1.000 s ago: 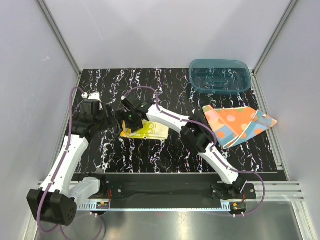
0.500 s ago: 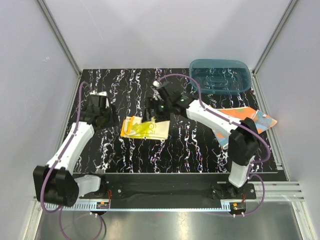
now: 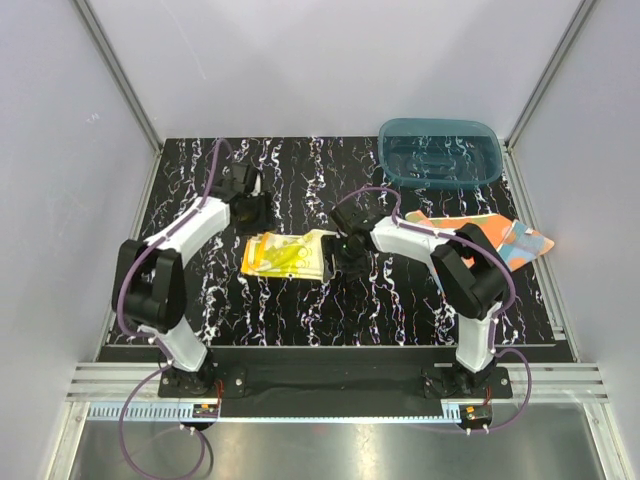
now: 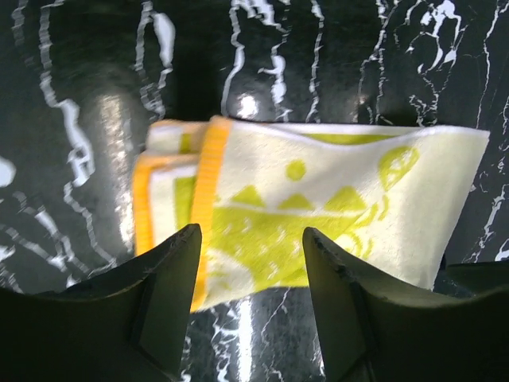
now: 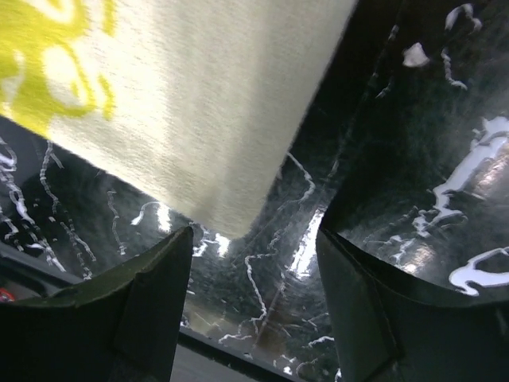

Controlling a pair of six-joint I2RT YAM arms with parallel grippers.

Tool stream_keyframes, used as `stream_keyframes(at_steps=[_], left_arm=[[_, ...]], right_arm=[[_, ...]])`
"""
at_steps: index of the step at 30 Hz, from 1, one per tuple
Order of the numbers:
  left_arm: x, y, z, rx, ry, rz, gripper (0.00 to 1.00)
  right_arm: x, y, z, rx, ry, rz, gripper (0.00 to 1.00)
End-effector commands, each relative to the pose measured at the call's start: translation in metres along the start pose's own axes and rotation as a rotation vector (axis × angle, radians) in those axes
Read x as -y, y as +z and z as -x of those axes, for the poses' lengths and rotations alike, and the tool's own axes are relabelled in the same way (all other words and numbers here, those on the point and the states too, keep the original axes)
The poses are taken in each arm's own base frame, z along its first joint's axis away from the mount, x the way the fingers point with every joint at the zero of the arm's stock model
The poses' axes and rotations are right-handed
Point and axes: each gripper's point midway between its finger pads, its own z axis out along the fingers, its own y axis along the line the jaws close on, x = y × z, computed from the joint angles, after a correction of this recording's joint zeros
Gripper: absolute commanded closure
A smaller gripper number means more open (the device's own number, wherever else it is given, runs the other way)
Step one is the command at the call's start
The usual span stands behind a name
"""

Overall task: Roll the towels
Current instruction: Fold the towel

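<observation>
The yellow towel (image 3: 285, 254) lies folded flat on the black marbled table; it also shows in the left wrist view (image 4: 318, 211) with an orange hem at its left, and in the right wrist view (image 5: 199, 103). My left gripper (image 3: 250, 210) is open and empty just behind the towel's far left corner (image 4: 250, 298). My right gripper (image 3: 345, 255) is open and empty at the towel's right edge (image 5: 254, 298). The orange polka-dot towel (image 3: 480, 245) lies at the right, partly hidden by my right arm.
A teal translucent tub (image 3: 440, 152) stands at the back right corner. Grey walls close in the table on three sides. The black marbled table (image 3: 300, 310) has a rail along its near edge.
My left gripper moved right and back to the towel's far left corner. My right gripper moved from over the towel down to its right edge. The yellow towel stayed in place.
</observation>
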Motion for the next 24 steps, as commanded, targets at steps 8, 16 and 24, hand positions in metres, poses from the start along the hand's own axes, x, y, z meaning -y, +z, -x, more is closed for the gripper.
stream_keyframes(at_steps=[8,16,24], left_arm=[[0.001,0.04,0.034,0.022,0.038,0.092,0.44],[-0.018,0.059,0.027,-0.013,0.04,0.195,0.46],[-0.017,0.075,0.013,-0.035,0.017,0.162,0.57]], right_arm=[[0.015,0.02,-0.01,0.0,-0.032,-0.027,0.36],[0.026,0.027,-0.024,-0.023,-0.029,-0.039,0.37],[0.032,0.03,-0.03,-0.044,-0.042,-0.058,0.37]])
